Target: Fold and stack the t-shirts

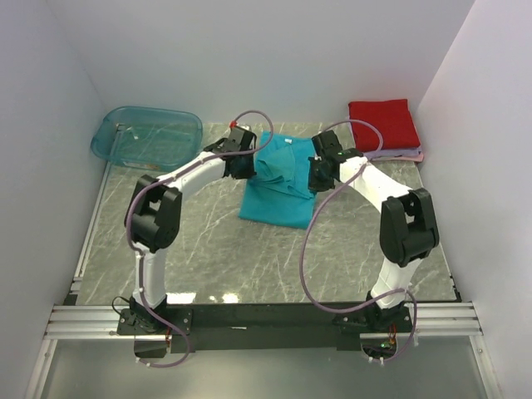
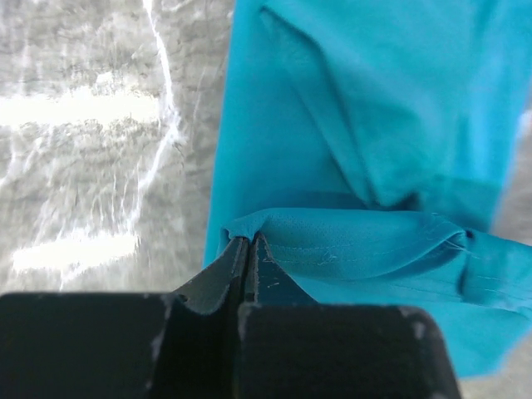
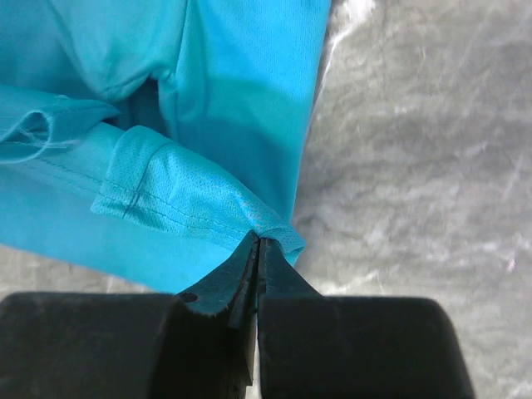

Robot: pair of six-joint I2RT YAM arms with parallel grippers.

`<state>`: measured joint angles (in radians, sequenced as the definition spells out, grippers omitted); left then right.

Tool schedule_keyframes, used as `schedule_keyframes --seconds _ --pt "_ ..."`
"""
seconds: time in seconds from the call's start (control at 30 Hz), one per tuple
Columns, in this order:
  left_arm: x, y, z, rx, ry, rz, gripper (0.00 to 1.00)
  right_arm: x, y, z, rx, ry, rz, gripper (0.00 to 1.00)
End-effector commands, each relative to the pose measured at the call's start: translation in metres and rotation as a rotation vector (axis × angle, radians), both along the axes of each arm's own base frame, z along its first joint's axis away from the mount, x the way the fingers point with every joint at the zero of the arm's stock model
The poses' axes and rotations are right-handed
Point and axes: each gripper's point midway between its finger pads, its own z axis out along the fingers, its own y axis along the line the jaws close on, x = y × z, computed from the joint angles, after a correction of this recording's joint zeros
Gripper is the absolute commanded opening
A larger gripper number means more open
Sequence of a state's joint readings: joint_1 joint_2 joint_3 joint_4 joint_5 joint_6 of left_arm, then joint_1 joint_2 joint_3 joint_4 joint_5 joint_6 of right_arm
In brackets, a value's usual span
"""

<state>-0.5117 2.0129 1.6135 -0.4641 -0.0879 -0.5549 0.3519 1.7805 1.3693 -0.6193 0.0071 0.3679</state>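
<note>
**Top external view.** Pinches the teal short-sleeved cloth t-shirt (image 1: 274,189) from both sides: left gripper (image 1: 244,169) closed on its left edge, right gripper (image 1: 317,176) closed on its right edge. Reaches forward with both arms, elbows bent outward, forearms angled in toward each other over the far half of the grey marbled tabletop (image 1: 224,249). Shows the shirt mid-table between the two grippers, bunched and creased at its far end, flat toward the near end. Shows a red folded cloth shirt (image 1: 382,123) in the far right corner, stacked on a pale lilac folded shirt (image 1: 413,155) with only an edge peeking out, and a see-through teal plastic tub (image 1: 148,133) in the far left corner. Hides the fingertips behind the wrist housings.

**Left wrist view.** Clamps a stitched hem fold between black fingers pressed together, the cloth drawn into a ridge over the layer beneath. Blurs the tabletop at left. Cuts the shirt off at the top and right.

**Right wrist view.** Nips the corner of a mesh-textured, double-stitched sleeve edge at the very tips, no gap between the jaws. Cuts the shirt off at the top and left.
</note>
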Motion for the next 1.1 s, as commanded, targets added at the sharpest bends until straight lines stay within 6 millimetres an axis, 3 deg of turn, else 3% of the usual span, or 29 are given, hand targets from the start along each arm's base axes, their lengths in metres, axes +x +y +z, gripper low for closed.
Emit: schedule_keyframes --seconds 0.0,0.2,0.3,0.37,0.47,0.5,0.57,0.63,0.67,0.7,0.77,0.8,0.87,0.93,1.07 --pt "0.025 -0.001 -0.002 0.014 -0.064 0.003 0.02 0.028 0.003 0.001 0.006 -0.081 0.009 0.0" --pt "0.032 0.004 -0.014 0.04 -0.086 0.033 0.1 0.039 0.001 -0.02 -0.008 -0.084 0.003 0.01" --pt "0.033 0.005 -0.012 0.04 -0.102 0.045 0.2 0.042 0.001 -0.022 -0.011 -0.085 0.003 0.12" --pt "0.033 0.006 -0.009 0.037 -0.107 0.048 0.34 0.043 0.0 -0.019 -0.018 -0.092 0.003 0.24" --pt "0.029 0.01 0.001 0.034 -0.116 0.066 0.55 0.043 -0.004 0.003 -0.022 -0.14 -0.017 0.35" --pt "0.027 0.012 0.012 0.024 -0.131 0.075 0.61 0.041 -0.004 0.009 -0.019 -0.159 -0.017 0.37" --pt "0.018 0.017 0.017 0.0 -0.117 0.115 0.8 0.037 -0.003 0.037 0.005 -0.225 -0.007 0.4" --pt "0.007 0.017 0.037 -0.066 -0.116 0.158 0.88 0.03 0.001 0.056 0.029 -0.272 0.019 0.4" --pt "-0.003 0.02 0.032 -0.076 -0.089 0.179 0.88 0.025 0.007 0.061 0.046 -0.279 0.041 0.4" --pt "-0.01 0.021 0.046 -0.106 -0.101 0.2 0.88 0.021 0.011 0.06 0.059 -0.286 0.066 0.39" --pt "-0.029 0.022 0.04 -0.124 -0.068 0.252 0.87 0.011 0.025 0.066 0.099 -0.301 0.112 0.36" --pt "-0.039 0.015 0.049 -0.156 -0.077 0.264 0.85 0.005 0.036 0.062 0.133 -0.292 0.151 0.33" --pt "-0.053 0.014 0.041 -0.152 -0.074 0.282 0.78 -0.005 0.053 0.055 0.154 -0.279 0.197 0.26" --pt "-0.064 0.001 0.044 -0.182 -0.087 0.248 0.66 -0.009 0.063 0.041 0.158 -0.258 0.226 0.21" --pt "-0.072 -0.019 0.025 -0.184 -0.05 0.202 0.46 -0.013 0.086 0.017 0.172 -0.219 0.283 0.19"
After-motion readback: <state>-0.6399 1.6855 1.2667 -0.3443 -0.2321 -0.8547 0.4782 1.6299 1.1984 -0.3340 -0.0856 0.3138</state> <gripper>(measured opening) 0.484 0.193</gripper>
